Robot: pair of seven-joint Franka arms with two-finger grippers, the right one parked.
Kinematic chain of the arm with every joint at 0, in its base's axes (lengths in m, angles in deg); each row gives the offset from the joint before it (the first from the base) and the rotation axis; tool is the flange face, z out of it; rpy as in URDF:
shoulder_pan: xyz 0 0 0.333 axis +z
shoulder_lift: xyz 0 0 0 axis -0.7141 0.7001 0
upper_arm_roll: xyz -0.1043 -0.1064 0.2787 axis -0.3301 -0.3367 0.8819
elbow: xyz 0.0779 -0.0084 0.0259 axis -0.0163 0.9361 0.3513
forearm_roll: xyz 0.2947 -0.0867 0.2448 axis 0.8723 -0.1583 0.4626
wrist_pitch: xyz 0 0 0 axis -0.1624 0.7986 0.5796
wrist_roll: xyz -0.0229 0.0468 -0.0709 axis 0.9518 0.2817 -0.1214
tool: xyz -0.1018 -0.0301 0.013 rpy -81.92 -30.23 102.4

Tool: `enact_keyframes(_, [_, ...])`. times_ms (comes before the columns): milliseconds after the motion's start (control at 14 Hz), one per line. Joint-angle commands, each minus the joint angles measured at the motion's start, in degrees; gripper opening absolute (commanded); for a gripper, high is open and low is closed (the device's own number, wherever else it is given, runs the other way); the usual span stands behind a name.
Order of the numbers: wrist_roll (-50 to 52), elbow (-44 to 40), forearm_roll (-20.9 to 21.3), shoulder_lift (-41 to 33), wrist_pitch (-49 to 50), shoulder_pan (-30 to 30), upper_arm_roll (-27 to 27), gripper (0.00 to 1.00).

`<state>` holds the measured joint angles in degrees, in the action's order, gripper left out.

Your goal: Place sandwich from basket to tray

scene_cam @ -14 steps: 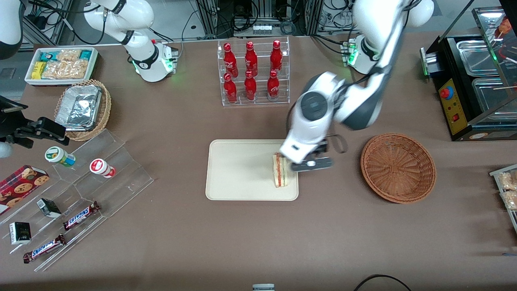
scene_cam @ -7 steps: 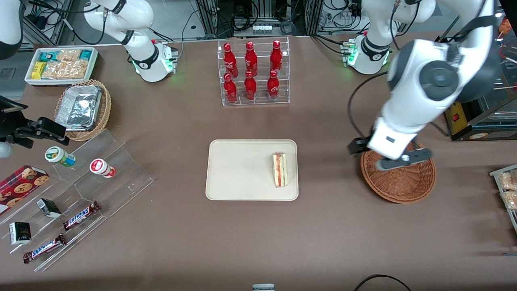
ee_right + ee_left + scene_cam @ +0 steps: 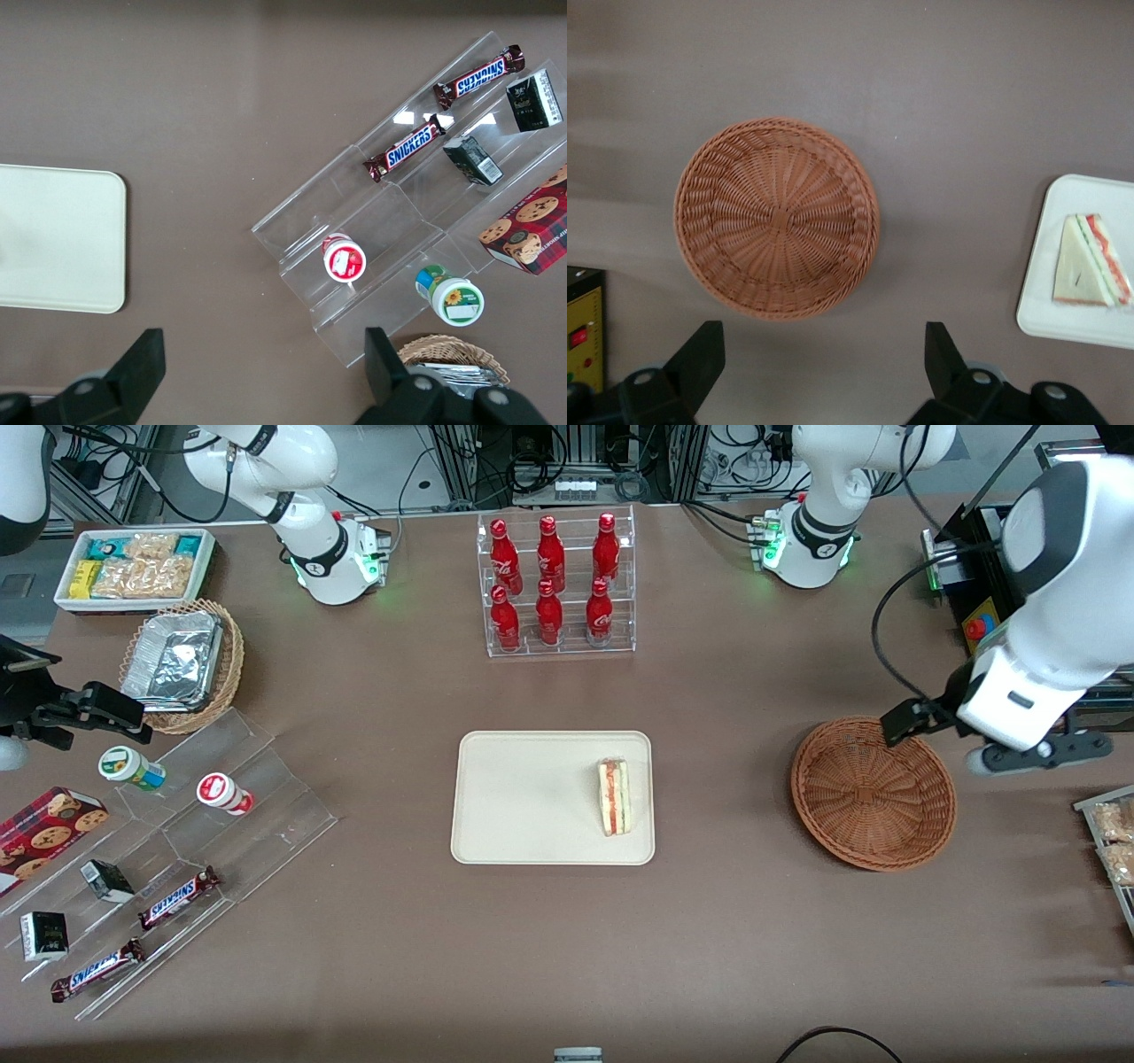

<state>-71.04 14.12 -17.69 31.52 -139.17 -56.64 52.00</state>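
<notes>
The sandwich [image 3: 614, 796] lies on the cream tray [image 3: 532, 797], near the tray's edge that faces the basket. It also shows in the left wrist view [image 3: 1091, 272], on a corner of the tray [image 3: 1063, 310]. The reddish-brown wicker basket [image 3: 873, 793] is empty and also shows in the left wrist view [image 3: 776, 217]. My left gripper [image 3: 1032, 753] hangs high above the table just past the basket's rim, toward the working arm's end. It is open and empty, its black fingers [image 3: 704, 350] spread wide over bare table.
A clear rack of red bottles [image 3: 555, 584] stands farther from the camera than the tray. A black machine [image 3: 1036, 602] and a snack tray [image 3: 1112, 841] flank my gripper. A clear stepped stand [image 3: 177, 824] and a foil-filled wicker basket [image 3: 182, 664] lie toward the parked arm's end.
My gripper has left the sandwich on the tray and swung away, passing over the basket to the working arm's end of the table. The sandwich has not moved.
</notes>
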Motion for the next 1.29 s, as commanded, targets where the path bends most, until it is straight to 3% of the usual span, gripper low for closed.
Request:
enact_keyframes(0, [-5.25,0.78,-0.41,-3.82,4.07,3.58,-1.46,1.0])
enact_keyframes(500, [-6.32,-5.89,0.3,-5.59,11.64,5.18,-0.93,1.0])
enact_keyframes(1214, [-9.4,-5.81,2.67,-5.5,16.57,4.83,-1.11,1.0])
